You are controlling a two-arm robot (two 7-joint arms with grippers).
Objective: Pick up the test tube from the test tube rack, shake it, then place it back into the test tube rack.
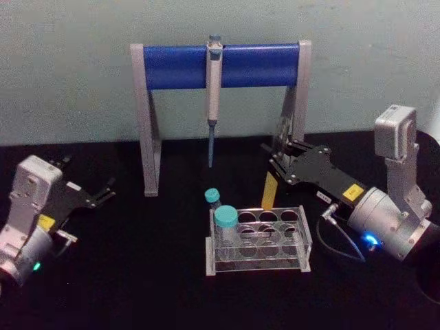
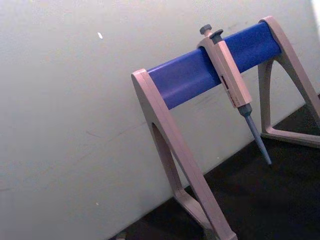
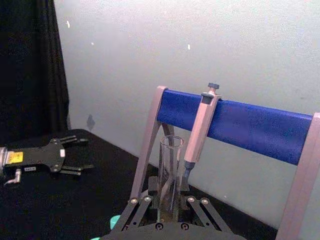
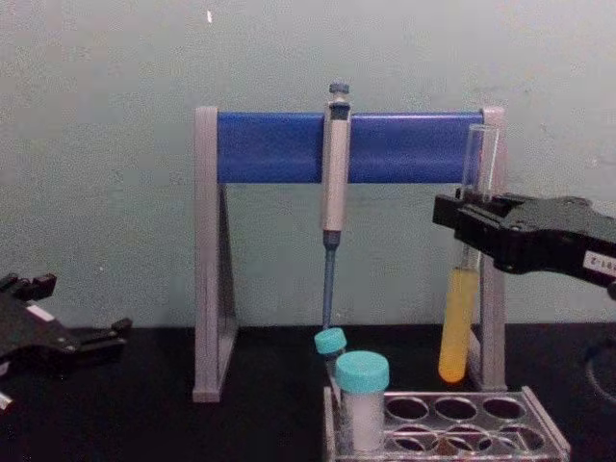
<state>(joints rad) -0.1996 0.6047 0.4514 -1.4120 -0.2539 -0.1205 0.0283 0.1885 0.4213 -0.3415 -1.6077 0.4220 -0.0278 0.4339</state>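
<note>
Standing upright, mouth up, the test tube (image 4: 459,322) sits clamped in the right gripper (image 4: 468,226), yellow liquid inside it; left gripper (image 1: 104,191) spread.

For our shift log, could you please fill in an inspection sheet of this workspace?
Surface: black table, no spill seen.
Job's things: test tube upright, holding yellow liquid, held above the test tube rack, over its back right holes.
Clutter: two teal-capped vials at the rack's left end; pipette hanging on the pipette stand behind.
Grippers: right gripper shut on the test tube; left gripper open, idle at the table's left.
Cables: grey cable looping beside the right arm.
Surroundings: pale wall behind.
</note>
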